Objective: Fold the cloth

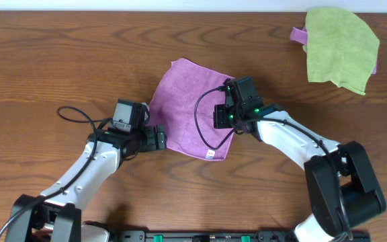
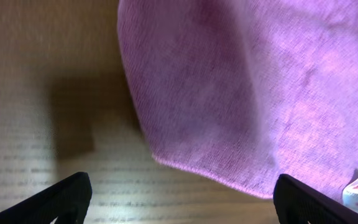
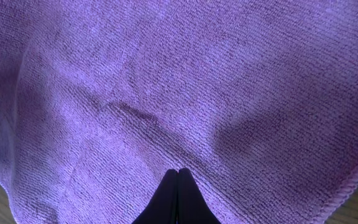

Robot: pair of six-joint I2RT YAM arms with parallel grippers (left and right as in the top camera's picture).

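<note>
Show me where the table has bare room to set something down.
Bare wood: the far-left stretch of the table, left of the purple cloth; the gap between that cloth and the lime-green cloth. Crowded: mid-table, where the left gripper and right gripper sit at the purple cloth.

Purple cloth (image 1: 185, 101) flat on table

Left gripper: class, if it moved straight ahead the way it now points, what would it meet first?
Probably the cloth: its hemmed edge lies just ahead of the left gripper, whose jaws are open, though depth is hard to judge.
</note>
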